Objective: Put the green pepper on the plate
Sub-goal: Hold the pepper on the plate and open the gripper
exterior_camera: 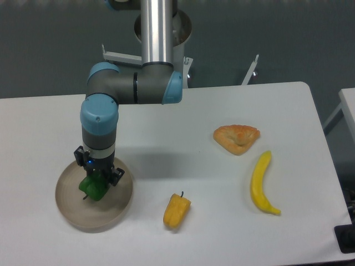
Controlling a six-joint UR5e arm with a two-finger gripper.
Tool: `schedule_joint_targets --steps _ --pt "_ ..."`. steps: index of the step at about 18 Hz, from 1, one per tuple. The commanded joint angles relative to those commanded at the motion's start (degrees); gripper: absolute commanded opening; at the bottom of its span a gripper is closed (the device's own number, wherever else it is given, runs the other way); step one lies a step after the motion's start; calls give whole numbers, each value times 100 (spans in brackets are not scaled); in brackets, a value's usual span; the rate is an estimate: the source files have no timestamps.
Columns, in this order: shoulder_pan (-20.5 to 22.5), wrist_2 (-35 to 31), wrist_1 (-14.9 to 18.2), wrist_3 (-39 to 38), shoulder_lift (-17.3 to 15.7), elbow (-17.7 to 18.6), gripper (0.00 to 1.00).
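Clearly the carrying part is about done: the gripper (95, 180) hangs over the middle of the plate (69, 213), its 2 fingers clamped on the green pepper (92, 188), which sits low above the plate's surface. Whether the pepper already touches the plate I cannot tell from this angle; it looks very close. To my eye the step in hand is the set-down, and what it calls for next is a short drop if any gap remains, then parting the fingers and lifting straight up so the pepper is not dragged or tipped.

That pepper is glossy, dark green and lumpy, with a thin stem poking out toward the left, so it may roll a little on release. Under it the plate is a matte beige-grey disc with a low thick rim, wide enough to catch it. On the smooth white table (183, 111), a yellow pepper (176, 210) lies just right of the plate. Farther right are a curved banana (261, 183) and, beyond it, a golden, triangular pastry (237, 137) with a crimped edge.
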State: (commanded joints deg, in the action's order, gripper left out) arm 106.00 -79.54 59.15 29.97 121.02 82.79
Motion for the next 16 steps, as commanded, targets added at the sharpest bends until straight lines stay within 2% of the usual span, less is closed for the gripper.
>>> schedule_joint_targets --steps 16 --pt "0 0 9 26 35 44 38"
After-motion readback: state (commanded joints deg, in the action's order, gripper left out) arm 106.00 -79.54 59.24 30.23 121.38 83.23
